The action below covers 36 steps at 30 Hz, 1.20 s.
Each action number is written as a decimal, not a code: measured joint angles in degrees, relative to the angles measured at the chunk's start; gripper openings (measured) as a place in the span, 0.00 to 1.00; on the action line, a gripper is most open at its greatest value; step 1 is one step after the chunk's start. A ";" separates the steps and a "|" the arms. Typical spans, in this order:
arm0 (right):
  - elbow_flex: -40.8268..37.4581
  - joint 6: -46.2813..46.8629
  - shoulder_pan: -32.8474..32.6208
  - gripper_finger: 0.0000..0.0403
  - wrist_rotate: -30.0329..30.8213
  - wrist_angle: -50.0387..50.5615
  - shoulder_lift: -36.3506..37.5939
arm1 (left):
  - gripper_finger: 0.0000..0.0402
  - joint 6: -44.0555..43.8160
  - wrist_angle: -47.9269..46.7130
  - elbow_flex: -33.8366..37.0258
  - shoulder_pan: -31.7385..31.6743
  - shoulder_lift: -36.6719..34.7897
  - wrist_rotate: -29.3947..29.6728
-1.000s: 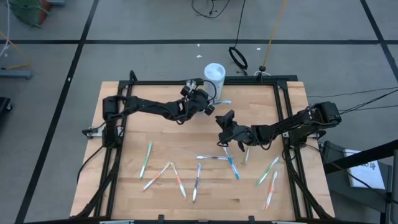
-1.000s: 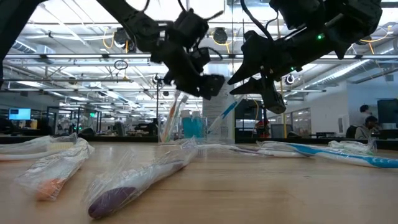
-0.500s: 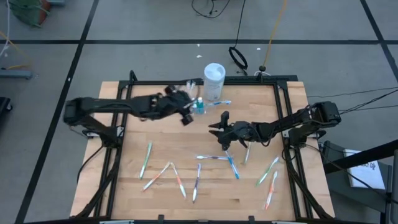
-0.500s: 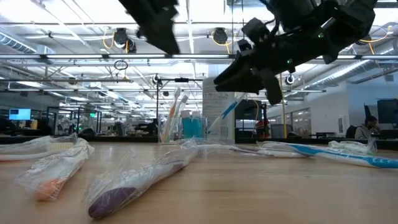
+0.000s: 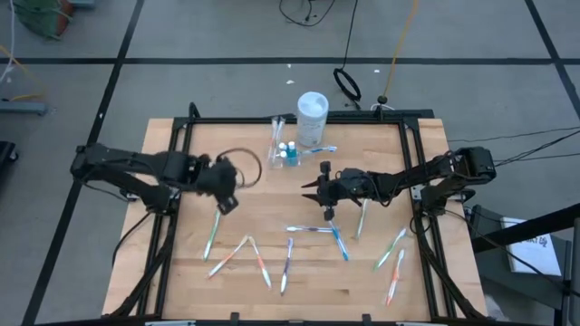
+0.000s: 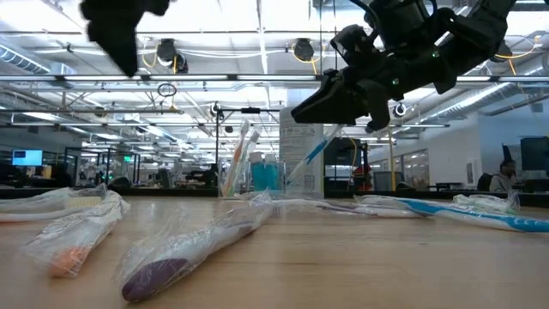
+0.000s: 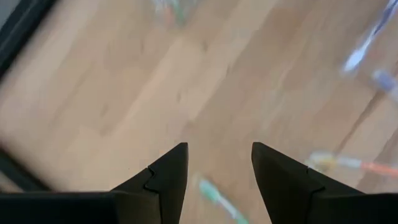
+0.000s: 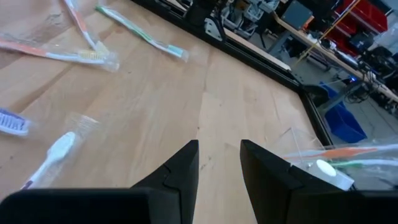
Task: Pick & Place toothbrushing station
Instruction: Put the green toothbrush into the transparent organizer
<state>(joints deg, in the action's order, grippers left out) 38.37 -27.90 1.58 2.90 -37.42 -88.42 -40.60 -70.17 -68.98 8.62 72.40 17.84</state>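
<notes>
The small clear cup [image 5: 276, 148] stands near the far edge with toothbrushes upright in it and teal toothpaste tubes [image 5: 289, 154] beside it; the right wrist view shows the cup [image 8: 339, 163] too. Several wrapped toothbrushes lie flat on the wood, among them a green one [image 5: 212, 233], a purple one [image 5: 287, 263] and a blue one [image 5: 313, 229]. My left gripper [image 5: 225, 195] hangs open over the left half of the table, pointing steeply down above bare wood [image 7: 217, 149]. My right gripper [image 5: 310, 186] hovers open at mid-table, nearly level, with nothing between its fingers [image 8: 219, 144].
A tall white tub [image 5: 312, 118] stands just right of the cup, with a blue toothbrush [image 5: 324, 149] at its foot. A black frame [image 5: 272, 120] rims the table. More toothbrushes [image 5: 391, 246] lie at the near right. In the low view a wrapped purple brush [image 6: 184, 257] lies close.
My left gripper has pulled away from the cup toward the table's left and near side, rising and tipping from near level to steeply downward; its fingers stay open. The cup and tubes, hidden under it before, now show. My right gripper has rolled about its own axis in place.
</notes>
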 joint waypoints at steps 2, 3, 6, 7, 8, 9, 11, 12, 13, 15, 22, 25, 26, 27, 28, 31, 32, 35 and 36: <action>0.00 0.42 0.01 0.27 -0.02 0.20 0.00 | 0.45 -6.04 -0.94 3.11 2.69 0.70 -0.27; 0.00 0.44 0.00 0.27 -0.01 0.30 0.00 | 0.45 -9.81 -0.56 5.18 3.81 0.79 -0.87; 0.00 0.46 0.00 0.27 -0.02 0.94 0.00 | 0.45 -19.96 1.81 11.23 6.03 0.67 -2.88; 0.00 0.46 -0.02 0.27 -0.02 1.01 0.00 | 0.45 -22.50 2.49 13.67 6.62 0.86 -4.07; 0.00 0.46 0.00 0.27 -0.02 1.04 0.00 | 0.45 -24.59 3.28 15.88 7.16 1.04 -5.43; 0.00 0.46 0.00 0.27 -0.02 1.04 0.00 | 0.45 -26.24 4.54 18.11 7.40 1.01 -7.28; 0.00 0.46 0.00 0.27 -0.02 1.05 0.00 | 0.45 -27.56 7.91 22.11 7.34 0.73 -11.14; 0.00 0.46 0.00 0.27 -0.02 1.04 0.00 | 0.45 -27.62 10.35 24.37 7.17 0.86 -13.22; 0.00 0.46 0.00 0.27 -0.02 0.99 0.00 | 0.45 -27.64 13.05 26.41 6.79 0.96 -15.43; 0.00 0.46 0.00 0.27 -0.02 1.01 0.00 | 0.45 -27.91 18.26 29.70 5.93 0.85 -19.09; 0.00 0.35 0.00 0.27 0.00 1.05 0.00 | 0.45 -24.91 24.66 36.23 1.90 0.86 -21.41; 0.00 0.28 0.00 0.27 0.21 1.25 0.00 | 0.45 -22.02 24.93 36.69 0.26 0.86 -20.34; 0.00 0.30 0.00 0.27 0.28 1.57 0.00 | 0.45 -20.74 24.94 36.77 -0.13 0.86 -19.72; 0.00 0.28 0.00 0.27 0.30 2.10 0.00 | 0.45 -19.64 25.02 36.80 -0.47 0.88 -19.43; 0.00 0.26 0.00 0.27 0.32 2.83 0.00 | 0.44 -18.49 25.38 36.80 -0.67 1.01 -19.86; 0.00 0.32 0.00 0.27 0.71 4.41 0.00 | 0.38 -13.97 27.55 36.80 -0.88 1.58 -20.81; 0.00 0.32 -0.02 0.27 1.78 4.62 0.01 | 0.35 -13.09 28.46 36.80 -0.88 1.54 -20.80; 0.00 -0.09 0.00 0.27 6.83 8.12 0.09 | 0.26 -11.19 30.97 36.80 -0.90 1.53 -19.22; 0.00 -0.18 0.00 0.27 9.23 9.70 0.09 | 0.23 -10.46 32.02 36.80 -0.88 1.53 -17.79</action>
<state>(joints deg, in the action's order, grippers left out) 38.37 -28.08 1.58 12.12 -27.71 -88.33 -51.06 -38.15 -32.18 7.75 73.93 0.05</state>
